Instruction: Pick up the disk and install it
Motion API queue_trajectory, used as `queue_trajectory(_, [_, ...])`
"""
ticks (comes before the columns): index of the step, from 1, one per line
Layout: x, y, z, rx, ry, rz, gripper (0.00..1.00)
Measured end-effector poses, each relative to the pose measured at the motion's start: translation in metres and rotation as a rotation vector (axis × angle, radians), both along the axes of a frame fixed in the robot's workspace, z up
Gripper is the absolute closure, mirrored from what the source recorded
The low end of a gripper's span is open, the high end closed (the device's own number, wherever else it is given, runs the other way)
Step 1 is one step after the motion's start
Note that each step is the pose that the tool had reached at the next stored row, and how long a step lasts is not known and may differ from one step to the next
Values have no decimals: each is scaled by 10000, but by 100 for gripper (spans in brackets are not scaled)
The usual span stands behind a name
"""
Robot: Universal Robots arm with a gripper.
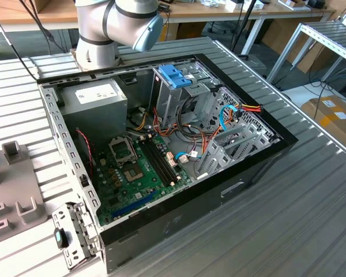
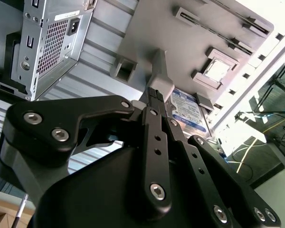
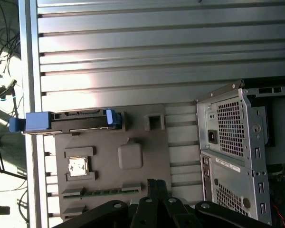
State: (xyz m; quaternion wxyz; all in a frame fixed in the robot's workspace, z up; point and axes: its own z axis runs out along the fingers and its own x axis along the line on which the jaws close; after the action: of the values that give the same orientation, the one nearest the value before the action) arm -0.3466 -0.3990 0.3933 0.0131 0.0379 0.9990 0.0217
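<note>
The black two-fingered pincer [image 2: 155, 94] is hovering with its fingers drawn together, gripping nothing, over the grey moulded plastic fixture plate [image 3: 104, 142].

The disk [image 3: 66, 122], a dark flat hard drive framed in a bright blue plastic carrier, is standing on edge in a slot of that plate, well apart from the pincer and close to the rim of the ribbed metal tabletop [image 3: 133, 47]. The pick-up has not yet begun.

The opened black desktop computer case [image 1: 179, 219] is lying beside the plate with thin light-blue cables [image 1: 224, 117] trailing across its bays.

Hazards, as judged:
- A descent with the fingers together risks striking the disk and tipping it out of its slot or off the tabletop.
- The smooth carrier rails may be slipping under an off-centre grip.
- The cables may be snagging the carrier during installation.
</note>
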Motion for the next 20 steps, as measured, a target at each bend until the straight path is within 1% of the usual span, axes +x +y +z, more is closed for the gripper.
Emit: queue_trajectory(20, [-74,0,0,0,0,0,89])
